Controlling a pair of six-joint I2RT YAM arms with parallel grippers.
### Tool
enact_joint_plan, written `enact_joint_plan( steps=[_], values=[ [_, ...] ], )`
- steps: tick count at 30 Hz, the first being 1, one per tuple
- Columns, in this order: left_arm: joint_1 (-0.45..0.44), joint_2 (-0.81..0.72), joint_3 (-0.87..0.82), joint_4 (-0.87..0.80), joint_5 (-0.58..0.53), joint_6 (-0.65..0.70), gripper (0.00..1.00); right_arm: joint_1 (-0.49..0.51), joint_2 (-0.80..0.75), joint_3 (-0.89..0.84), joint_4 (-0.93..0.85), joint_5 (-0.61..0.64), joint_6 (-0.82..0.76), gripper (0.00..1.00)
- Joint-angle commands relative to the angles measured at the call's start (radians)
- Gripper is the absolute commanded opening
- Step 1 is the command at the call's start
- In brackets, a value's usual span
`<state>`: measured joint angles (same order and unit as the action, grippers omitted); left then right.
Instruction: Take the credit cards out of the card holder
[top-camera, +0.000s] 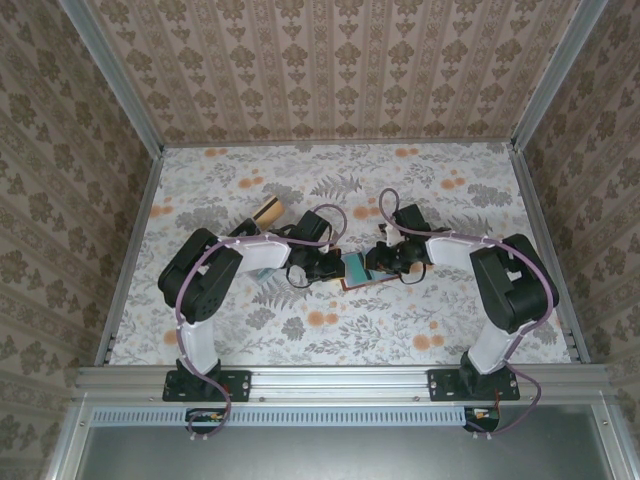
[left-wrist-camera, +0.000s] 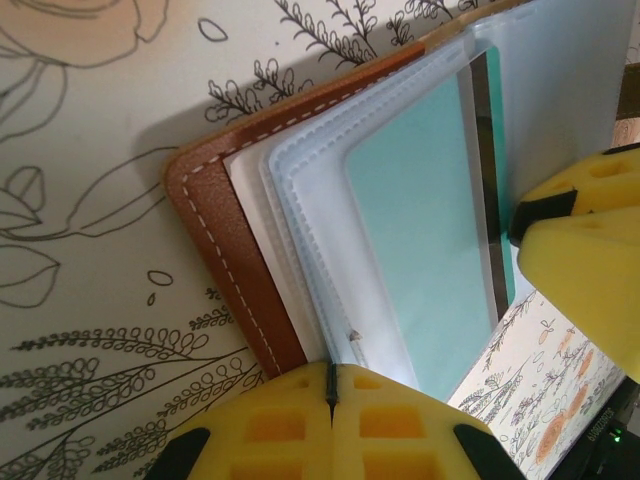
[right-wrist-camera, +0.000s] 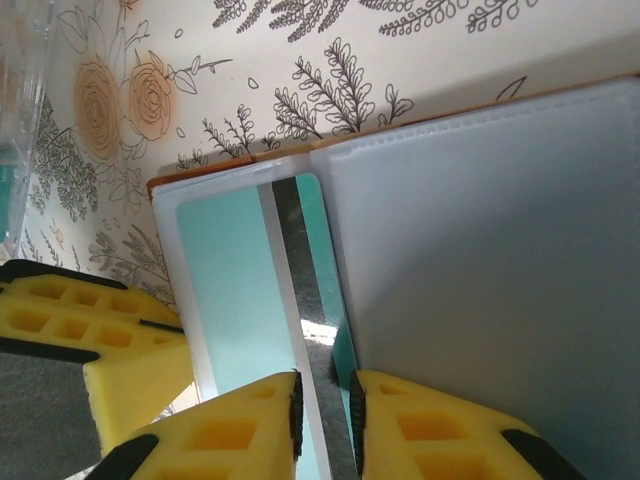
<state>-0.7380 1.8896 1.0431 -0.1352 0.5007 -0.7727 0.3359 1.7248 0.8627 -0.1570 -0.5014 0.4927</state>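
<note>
The card holder (top-camera: 352, 283) lies open at the table's centre, between both arms. Its reddish-brown leather cover (left-wrist-camera: 215, 240) holds clear sleeves. A teal-green credit card (left-wrist-camera: 420, 250) with a dark stripe sits in a sleeve. My left gripper (left-wrist-camera: 332, 372) is shut on the edge of a clear sleeve. My right gripper (right-wrist-camera: 325, 390) hovers over the teal card (right-wrist-camera: 225, 260) with a narrow gap between its jaws, the stripe showing through it. A pale sleeve page (right-wrist-camera: 480, 260) lies to the right. One right finger (left-wrist-camera: 585, 240) shows in the left wrist view.
A tan flat object (top-camera: 266, 212) lies behind the left arm. A clear plastic tray (right-wrist-camera: 20, 70) stands at the far left of the right wrist view. Metal rails (top-camera: 130, 250) border the flowered table, with a patterned wall at the back.
</note>
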Motion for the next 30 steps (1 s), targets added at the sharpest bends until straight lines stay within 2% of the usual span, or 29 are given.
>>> enact_joint_plan(
  steps=[1, 13, 20, 27, 30],
  values=[
    [0.003, 0.034, 0.010, -0.065, -0.011, 0.020, 0.02, 0.003, 0.024, 0.025, 0.001, 0.029, -0.016, 0.24],
    [0.004, 0.037, 0.013, -0.066, -0.007, 0.024, 0.02, 0.003, 0.008, 0.037, -0.033, 0.079, -0.048, 0.26],
    [0.003, 0.043, 0.019, -0.063, -0.005, 0.023, 0.02, 0.002, 0.055, 0.024, 0.039, -0.057, -0.018, 0.23],
    [0.003, 0.039, 0.018, -0.066, -0.005, 0.024, 0.02, -0.017, 0.054, -0.017, 0.101, -0.078, 0.019, 0.11],
    [0.003, 0.039, 0.016, -0.067, -0.005, 0.024, 0.02, -0.030, 0.041, -0.028, 0.100, -0.078, 0.014, 0.01]
  ],
)
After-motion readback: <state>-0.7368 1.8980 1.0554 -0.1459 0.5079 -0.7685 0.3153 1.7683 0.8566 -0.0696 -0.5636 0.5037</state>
